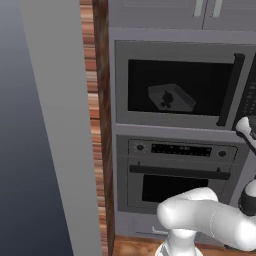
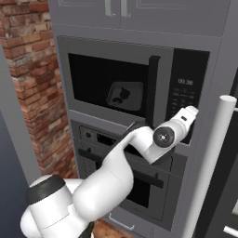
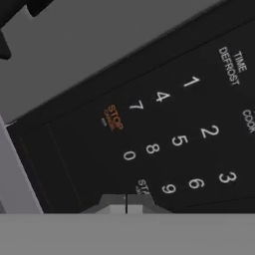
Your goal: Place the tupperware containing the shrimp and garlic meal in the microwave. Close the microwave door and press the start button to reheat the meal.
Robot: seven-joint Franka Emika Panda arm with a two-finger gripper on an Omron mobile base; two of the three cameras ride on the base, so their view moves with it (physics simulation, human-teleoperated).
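Note:
The microwave [image 1: 175, 50] has its door [image 1: 150, 117] closed, the slim black handle [image 1: 230, 90] upright at its right. Behind the dark window the tupperware [image 1: 171, 97] [image 2: 124, 96] rests inside, with a dark food shape [image 2: 122, 94] in it; shrimp and garlic cannot be told apart. My gripper [image 2: 191, 111] [image 1: 245, 125] is up against the lower part of the black keypad panel [image 2: 188, 93]. In the hand view its fingertips [image 3: 126, 203] are shut together with nothing between them, right below the partly hidden start label [image 3: 143, 187] and near the orange STOP label [image 3: 113, 117].
An oven [image 1: 175, 175] with a horizontal handle [image 1: 180, 171] sits below the microwave. A brick wall [image 2: 32, 83] stands to the left and a tall pale vertical bar [image 2: 209, 162] to the right, close to my arm. Cabinets [image 1: 200, 10] are overhead.

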